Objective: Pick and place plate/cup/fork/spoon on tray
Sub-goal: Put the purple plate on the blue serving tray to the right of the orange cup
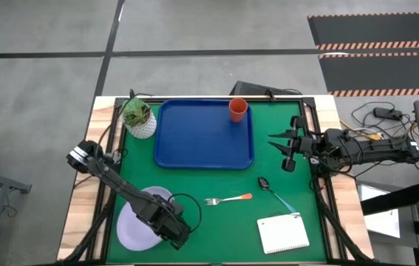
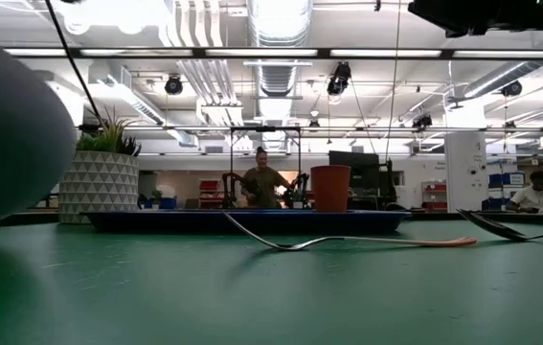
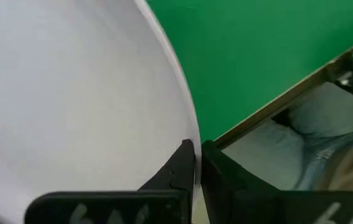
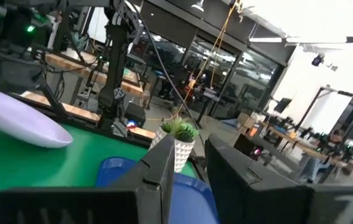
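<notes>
The pale lavender plate point(image 1: 134, 225) is at the table's near left, and my left gripper point(image 1: 176, 229) is shut on its right rim. The plate fills the left of the low view point(image 2: 3, 125) and shows tilted in the right wrist view point(image 4: 20, 124). The orange-red cup point(image 1: 238, 109) stands upright in the far right corner of the blue tray point(image 1: 194, 148). The fork point(image 1: 227, 199) and the spoon point(image 1: 276, 192) lie flat on the green mat. My right gripper point(image 1: 286, 150) is open and empty, right of the tray. My left gripper pinches the plate's rim point(image 3: 187, 134) between its two fingers point(image 3: 182, 165), at the plate's right side. The arm reaches over the plate from the table's left. The plate sits tilted in the hold and raised off the mat; whether its far edge rests on the mat I cannot tell.
A white pot with a green plant point(image 1: 140, 118) stands at the tray's far left corner. A white spiral notepad point(image 1: 283, 234) lies at the near right, beside the spoon. People show in the room beyond the table.
</notes>
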{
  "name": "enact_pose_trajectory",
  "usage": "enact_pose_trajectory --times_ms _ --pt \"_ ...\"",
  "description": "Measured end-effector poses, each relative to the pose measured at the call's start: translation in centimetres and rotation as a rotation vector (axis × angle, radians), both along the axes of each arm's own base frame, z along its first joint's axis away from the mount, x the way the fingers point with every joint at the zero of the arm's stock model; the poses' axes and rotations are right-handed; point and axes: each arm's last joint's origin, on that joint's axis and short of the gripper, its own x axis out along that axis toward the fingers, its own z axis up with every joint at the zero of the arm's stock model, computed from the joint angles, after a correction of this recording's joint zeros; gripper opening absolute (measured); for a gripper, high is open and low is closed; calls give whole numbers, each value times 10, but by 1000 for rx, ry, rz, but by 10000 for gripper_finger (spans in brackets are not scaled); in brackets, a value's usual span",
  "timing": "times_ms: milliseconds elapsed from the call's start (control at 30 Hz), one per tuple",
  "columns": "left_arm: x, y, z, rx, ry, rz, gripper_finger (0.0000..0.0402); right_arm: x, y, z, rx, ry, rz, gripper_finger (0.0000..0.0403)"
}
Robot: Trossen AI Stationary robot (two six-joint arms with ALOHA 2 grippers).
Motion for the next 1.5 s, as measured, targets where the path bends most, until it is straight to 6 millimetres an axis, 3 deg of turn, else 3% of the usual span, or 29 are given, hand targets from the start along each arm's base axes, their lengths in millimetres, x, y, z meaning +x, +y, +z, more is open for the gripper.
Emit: enact_pose_trajectory --times_ms 167,533,767,900,1167,1500 --pt "1 1 20 50 -57 -53 0 -1 0 0 48 -3 10 79" --pt "13 5 65 317 -409 -226 0 -23 0 2 140 -35 32 79" --pt "17 10 84 473 -531 -306 0 -37 0 -1 191 -22 54 79" --pt "25 19 93 548 -585 -347 0 -45 3 0 211 -32 160 79" --pt "47 62 94 681 -552 -463 0 -58 9 0 225 -72 397 79" --pt "72 128 89 802 -452 -558 0 -58 9 -15 238 -100 410 79"
